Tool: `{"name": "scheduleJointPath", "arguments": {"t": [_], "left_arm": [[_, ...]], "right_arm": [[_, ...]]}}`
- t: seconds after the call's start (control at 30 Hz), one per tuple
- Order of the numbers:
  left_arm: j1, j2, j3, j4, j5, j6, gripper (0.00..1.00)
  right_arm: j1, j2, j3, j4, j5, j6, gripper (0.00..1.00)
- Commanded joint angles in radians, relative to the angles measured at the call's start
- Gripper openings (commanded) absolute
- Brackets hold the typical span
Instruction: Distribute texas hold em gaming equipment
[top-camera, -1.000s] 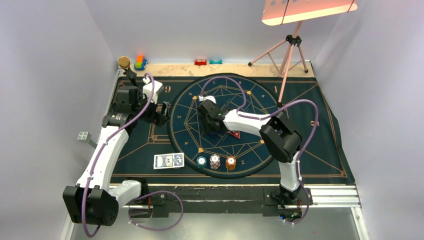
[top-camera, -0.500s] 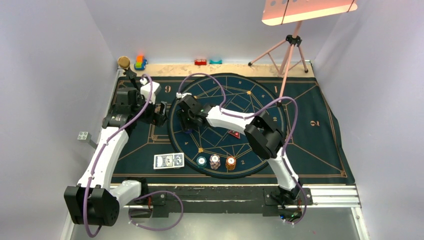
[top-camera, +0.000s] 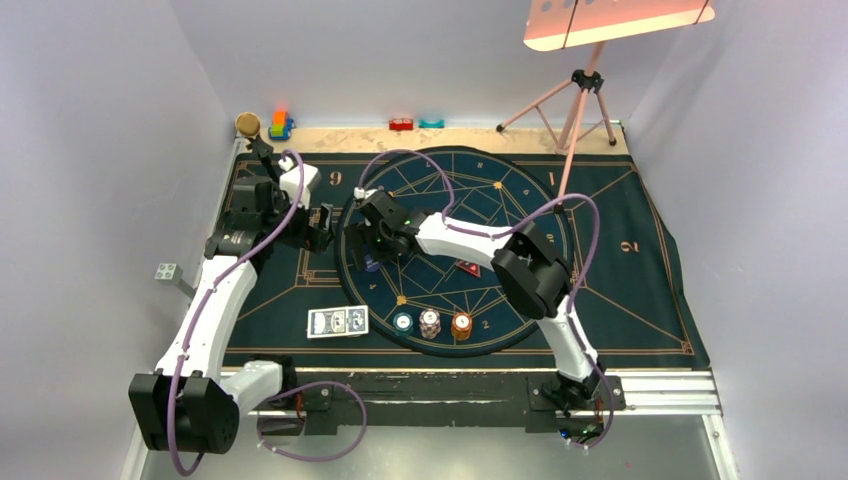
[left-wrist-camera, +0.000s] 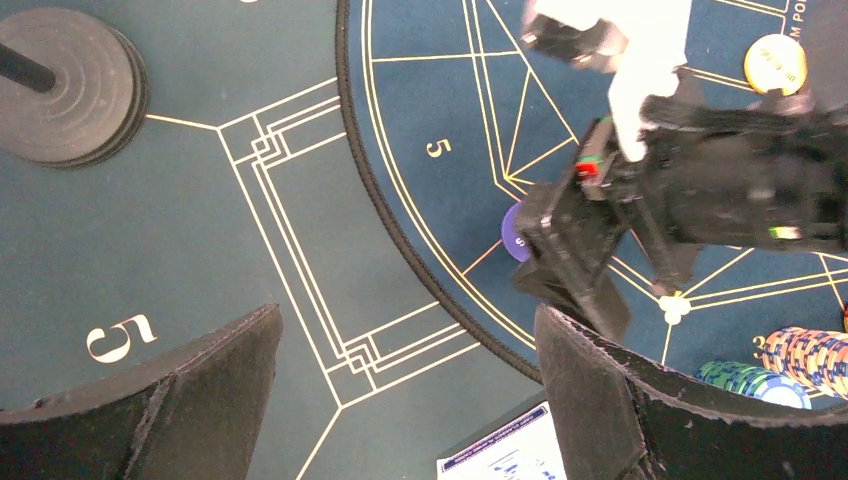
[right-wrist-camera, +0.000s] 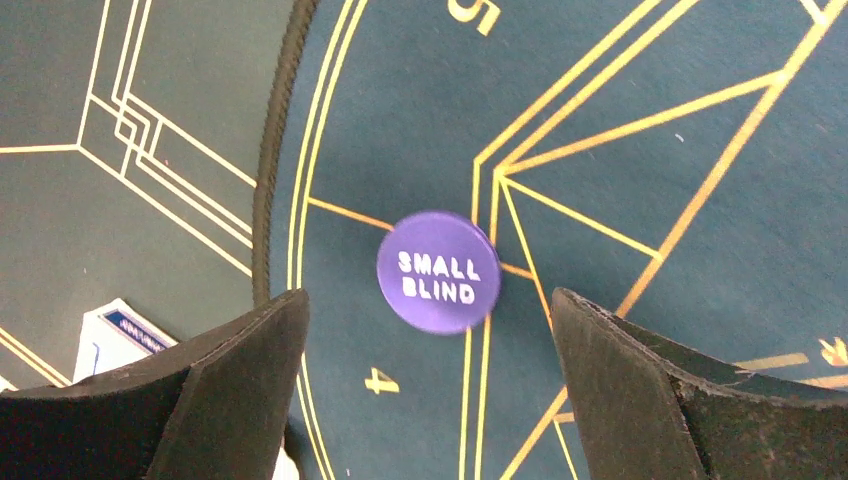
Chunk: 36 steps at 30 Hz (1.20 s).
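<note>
Right arm (top-camera: 470, 240) had swung from centre of mat (top-camera: 640, 290) toward its left edge, right gripper (top-camera: 366, 252) newly spread, left gripper (left-wrist-camera: 405, 330) spread just beside, cards (top-camera: 337, 321) and chip stacks (top-camera: 431, 324) by the near edge, purple blind disc (right-wrist-camera: 438, 271) lying free between right fingers (right-wrist-camera: 230, 390).

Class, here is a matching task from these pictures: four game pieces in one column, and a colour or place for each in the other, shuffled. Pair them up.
1 small blind disc
2 triangle token
3 cards
4 rightmost chip stack

A orange
B off the round mat
C purple
D red

Pairs: 1-C, 2-D, 3-B, 4-A
</note>
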Motion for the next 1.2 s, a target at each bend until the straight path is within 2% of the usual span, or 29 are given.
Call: {"name": "scheduleJointPath", "arguments": {"t": [0.0, 0.2, 0.37, 0.57, 0.77, 1.17], "left_arm": [[0.011, -0.012, -0.011, 0.033, 0.006, -0.013, 1.0], [0.013, -0.007, -0.011, 0.035, 0.014, -0.012, 1.0], [0.012, -0.003, -0.007, 0.028, 0.037, -0.009, 1.0], [0.013, 0.004, -0.005, 0.023, 0.054, -0.004, 1.0], [0.012, 0.012, 0.006, 0.008, 0.072, -0.001, 1.0], [0.011, 0.025, 0.017, -0.004, 0.08, 0.003, 1.0]], "right_arm": [[-0.048, -0.179, -0.065, 0.015, 0.064, -0.013, 0.95], [-0.161, -0.356, -0.239, -0.045, 0.229, 0.003, 0.96], [-0.23, -0.43, -0.373, -0.07, 0.345, 0.005, 0.96], [-0.267, -0.432, -0.47, -0.051, 0.319, 0.023, 0.96], [-0.271, -0.384, -0.47, -0.062, 0.297, 0.036, 0.97], [-0.276, -0.358, -0.516, -0.02, 0.282, 0.026, 0.87]]}}
